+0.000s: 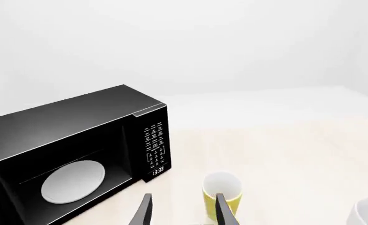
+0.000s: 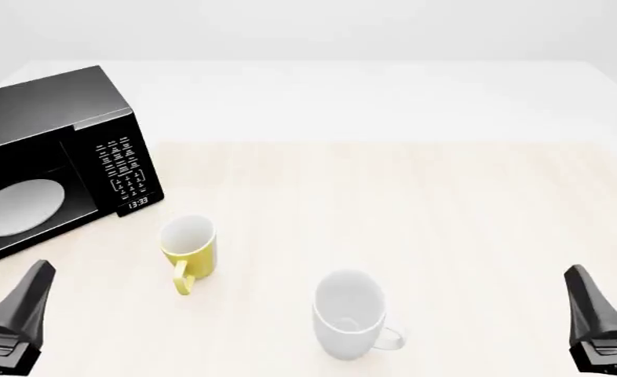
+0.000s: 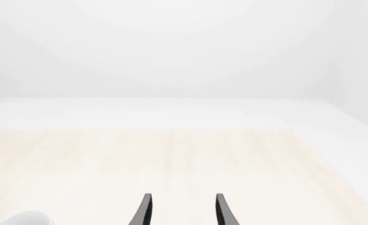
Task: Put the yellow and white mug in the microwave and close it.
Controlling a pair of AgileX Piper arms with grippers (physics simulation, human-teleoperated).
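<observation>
My left gripper (image 1: 182, 211) sits low at the near left edge of the pale wood-grain table (image 2: 414, 204), its two dark fingers spread apart with nothing between them. The small yellow mug with the white inside (image 2: 189, 248) stands upright ahead of it and a little to the right, well apart from the fingers in the front view; through the left wrist camera its open mouth shows just beyond one fingertip. Its yellow loop handle points back toward my side of the table.

The large black boxy microwave (image 2: 52, 161) stands at the far left, beyond the yellow mug and near it. I can see straight into the cavity to the round white turntable plate (image 2: 16, 207), and the keypad with its clock faces the mug.

My right gripper (image 3: 182, 210) is at the near right edge, fingers likewise parted and holding nothing, pointed over bare tabletop.

A slightly larger all-white mug (image 2: 348, 315) stands upright nearer to me, between the two arms, handle to the right.

Beyond the wood surface the table runs on in plain white, and the room behind is featureless pale grey-white.
</observation>
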